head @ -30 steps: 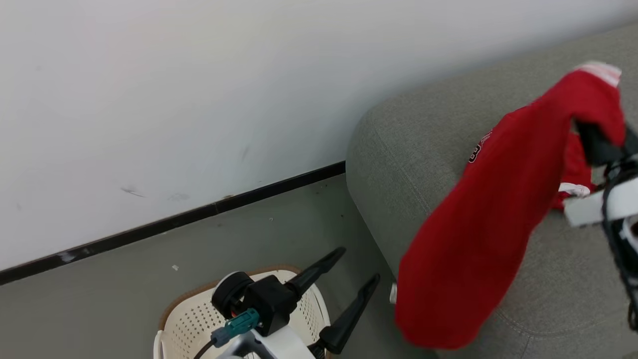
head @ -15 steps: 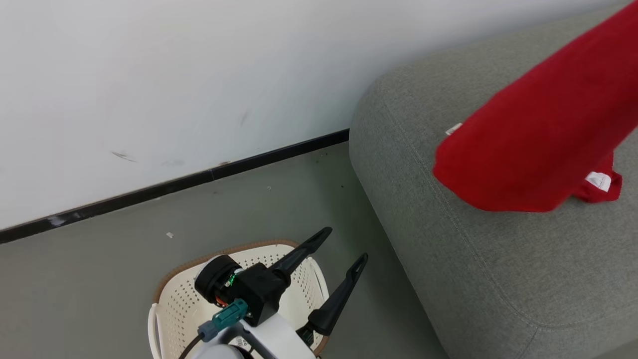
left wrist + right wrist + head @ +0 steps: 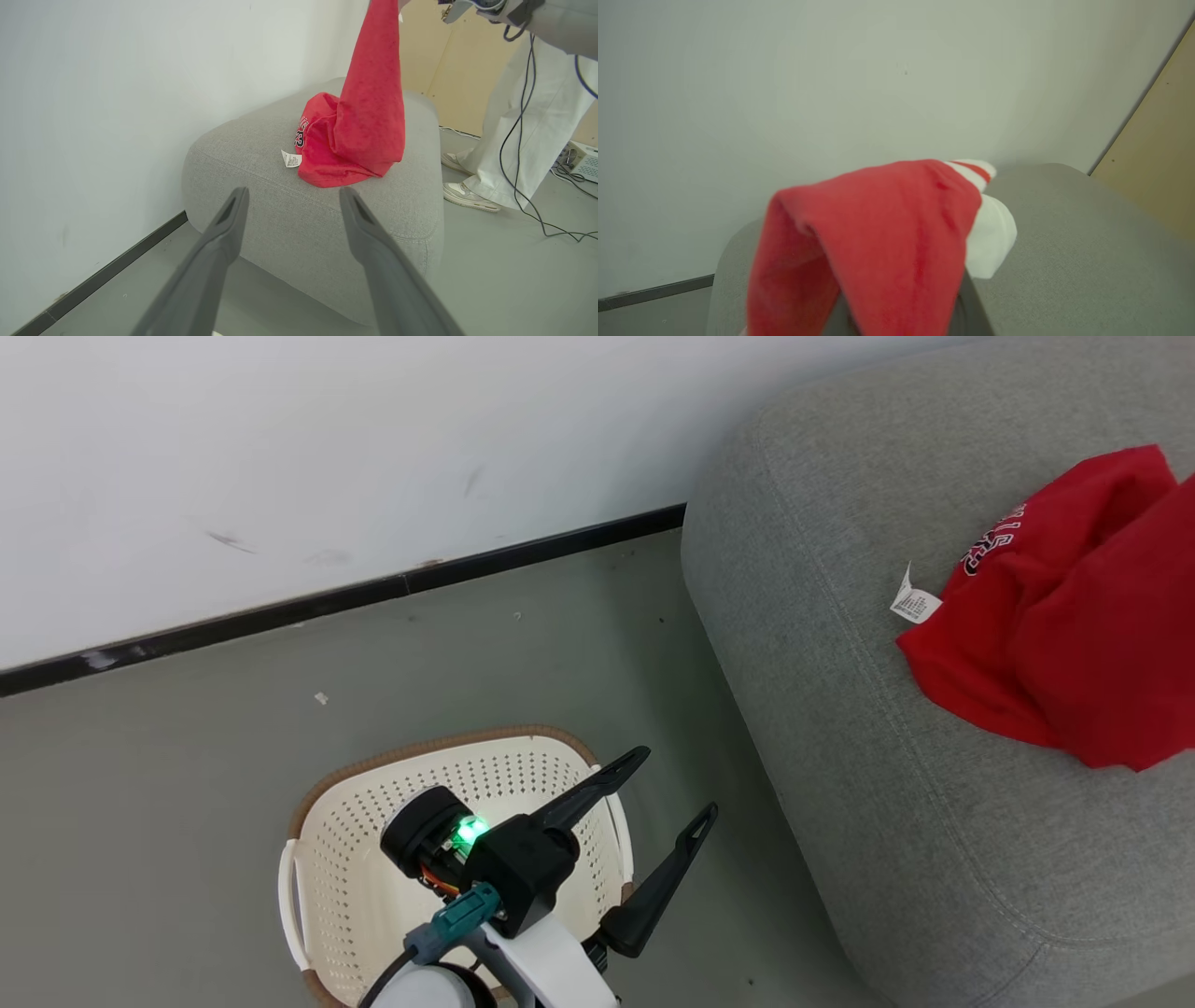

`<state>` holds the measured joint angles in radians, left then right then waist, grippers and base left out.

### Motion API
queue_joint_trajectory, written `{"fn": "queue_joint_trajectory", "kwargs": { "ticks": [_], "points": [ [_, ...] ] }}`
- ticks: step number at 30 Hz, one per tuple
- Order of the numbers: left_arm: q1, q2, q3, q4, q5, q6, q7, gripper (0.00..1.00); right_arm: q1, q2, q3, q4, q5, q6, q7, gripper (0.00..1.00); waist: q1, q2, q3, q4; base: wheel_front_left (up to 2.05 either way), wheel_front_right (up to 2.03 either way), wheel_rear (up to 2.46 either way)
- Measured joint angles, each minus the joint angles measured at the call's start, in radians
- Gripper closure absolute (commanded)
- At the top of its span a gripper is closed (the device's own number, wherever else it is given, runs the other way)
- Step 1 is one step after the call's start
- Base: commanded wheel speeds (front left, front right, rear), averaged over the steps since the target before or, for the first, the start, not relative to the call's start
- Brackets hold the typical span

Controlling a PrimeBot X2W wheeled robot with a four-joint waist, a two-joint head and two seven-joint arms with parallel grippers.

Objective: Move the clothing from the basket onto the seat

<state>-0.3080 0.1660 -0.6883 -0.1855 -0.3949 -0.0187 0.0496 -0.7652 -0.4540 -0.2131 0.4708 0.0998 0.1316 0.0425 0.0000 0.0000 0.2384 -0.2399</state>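
The red clothing point(image 3: 1055, 616) lies bunched on top of the grey seat point(image 3: 840, 728), with its paper tag point(image 3: 913, 603) and black-and-white lettering showing. In the left wrist view the clothing point(image 3: 373, 102) hangs taut from above, its lower end piled on the seat point(image 3: 289, 219). My right gripper is shut on the clothing point(image 3: 878, 224), which drapes over its fingers point(image 3: 964, 303) and hides them. My left gripper point(image 3: 677, 784) is open and holds nothing, over the right rim of the cream basket point(image 3: 373, 896). No clothing shows in the visible part of the basket.
A white wall with a black skirting strip point(image 3: 373, 588) runs behind the basket and seat. A person's white-trousered legs point(image 3: 528, 140) and shoes point(image 3: 467, 196) stand beyond the seat, with cables point(image 3: 537, 214) on the floor. My right arm point(image 3: 495, 7) reaches in overhead.
The head camera has tilted. The red clothing, which hung past the seat's front corner, has been carried right and lowered onto the seat top. My left gripper stays open at the basket.
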Motion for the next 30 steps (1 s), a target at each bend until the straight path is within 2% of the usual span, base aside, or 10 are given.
{"fn": "queue_joint_trajectory", "kwargs": {
  "ticks": [9,16,24,25,26,28,30],
  "points": [
    [-0.04,0.0,-0.004,-0.026,0.011,-0.001,0.016,0.0,0.048,0.044,-0.007,0.127,-0.06,0.0,-0.041,1.0,0.0,0.0,0.061,0.025,0.0,0.0,0.0],
    [-0.067,0.002,-0.005,-0.029,0.021,-0.002,0.033,0.0,0.068,0.044,-0.033,0.21,-0.121,0.0,-0.079,1.0,0.0,0.0,0.109,0.043,0.0,0.0,0.0],
    [-0.097,0.006,-0.001,-0.029,0.027,-0.002,0.039,0.0,0.099,0.082,-0.06,0.286,-0.127,0.0,-0.13,1.0,0.0,0.0,0.155,0.056,0.0,0.0,0.0],
    [-0.102,0.006,0.002,-0.029,0.027,-0.002,0.039,0.0,0.106,0.083,-0.061,0.289,-0.127,0.0,-0.138,0.96,0.0,0.0,0.16,0.056,0.0,0.0,0.0],
    [-0.107,0.006,0.001,-0.029,0.027,-0.003,0.039,0.0,0.107,0.084,-0.061,0.298,-0.127,0.0,-0.141,0.87,0.0,0.0,0.165,0.056,0.0,0.0,0.0],
    [-0.117,0.005,0.002,-0.029,0.027,-0.006,0.039,0.0,0.106,0.092,-0.055,0.308,-0.124,0.0,-0.161,0.79,0.0,0.0,0.175,0.056,0.0,0.0,0.0],
    [-0.118,0.005,0.008,-0.027,0.027,-0.006,0.039,0.0,0.106,0.11,-0.051,0.308,-0.11,0.0,-0.184,0.6,0.0,0.0,0.184,0.053,0.0,0.0,0.0]
  ]
}}
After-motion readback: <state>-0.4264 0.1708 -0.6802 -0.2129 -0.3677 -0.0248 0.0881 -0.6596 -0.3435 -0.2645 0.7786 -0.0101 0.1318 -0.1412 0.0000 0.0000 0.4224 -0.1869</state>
